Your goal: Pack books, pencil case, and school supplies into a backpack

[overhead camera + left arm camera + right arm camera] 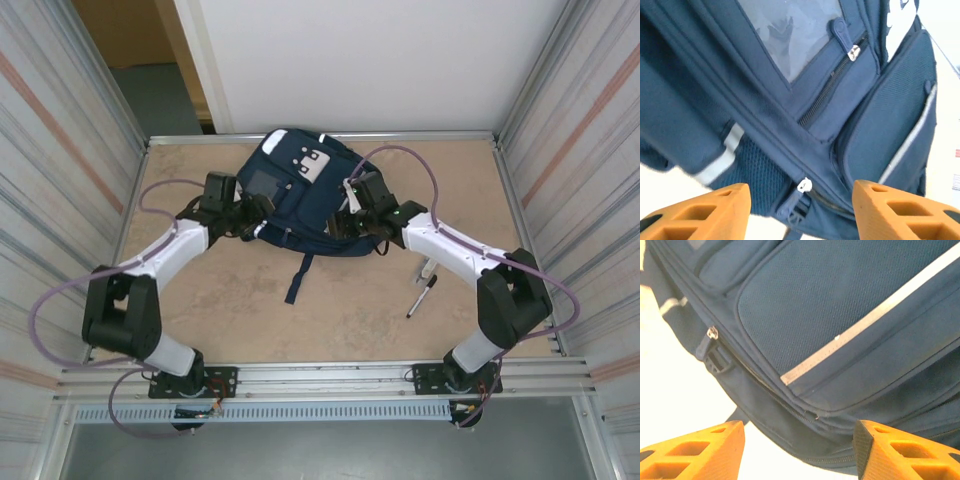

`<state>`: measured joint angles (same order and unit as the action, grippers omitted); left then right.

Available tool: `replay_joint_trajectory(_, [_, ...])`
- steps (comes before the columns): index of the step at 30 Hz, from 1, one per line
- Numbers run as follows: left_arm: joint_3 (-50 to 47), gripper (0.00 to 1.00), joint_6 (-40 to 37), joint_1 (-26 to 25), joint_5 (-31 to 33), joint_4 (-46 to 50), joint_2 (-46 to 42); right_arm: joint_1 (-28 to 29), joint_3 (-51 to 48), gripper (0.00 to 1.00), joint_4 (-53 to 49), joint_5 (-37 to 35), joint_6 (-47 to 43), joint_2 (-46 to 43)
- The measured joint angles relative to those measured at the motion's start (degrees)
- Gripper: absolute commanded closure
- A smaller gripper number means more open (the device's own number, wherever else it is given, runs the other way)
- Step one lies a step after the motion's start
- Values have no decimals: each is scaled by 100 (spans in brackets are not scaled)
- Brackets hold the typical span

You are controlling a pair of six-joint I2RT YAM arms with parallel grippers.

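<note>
Left gripper and right gripper, jaws apart, flank the navy backpack on the worktop; markings on its pale patch are too small to read.

Here's the table, a mottled tan board with metal rails round its edges. Lying flat on it, toward the far side and roughly centred, is the navy backpack, with a pale patch near its far end. 1 dark strap trails off the bag's near edge straight onto the board. Right of the bag and nearer the camera, 1 black marker pen lies on bare tabletop, well apart from the bag and slightly angled.
</note>
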<state>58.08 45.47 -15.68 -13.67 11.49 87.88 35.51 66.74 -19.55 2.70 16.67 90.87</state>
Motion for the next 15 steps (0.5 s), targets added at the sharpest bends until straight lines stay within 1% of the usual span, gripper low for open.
replay_joint_trajectory(3, [221, 36, 42, 37, -162, -157, 636, 68, -28, 41, -44, -114, -39, 0])
replay_joint_trajectory(6, [356, 33, 240, 37, -262, -229, 1187, 120, -28, 41, -44, -175, -44, 0])
replay_joint_trajectory(8, [356, 33, 404, 37, -260, -282, 1349, 157, -39, 41, -37, -184, -42, 0])
replay_joint_trajectory(10, [376, 36, 511, 37, -238, -337, 1394, 199, -59, 41, 2, -162, -20, 11])
replay_joint_trajectory(12, [518, 44, 588, 37, -208, -350, 1473, 247, -61, 41, 50, -116, 52, 83])
replay_joint_trajectory(13, [595, 51, 590, 35, -192, -372, 1523, 278, -61, 41, 72, -94, 85, 127])
replay_joint_trajectory(15, [721, 72, 605, 35, -144, -409, 1615, 361, -61, 41, 103, -55, 136, 249])
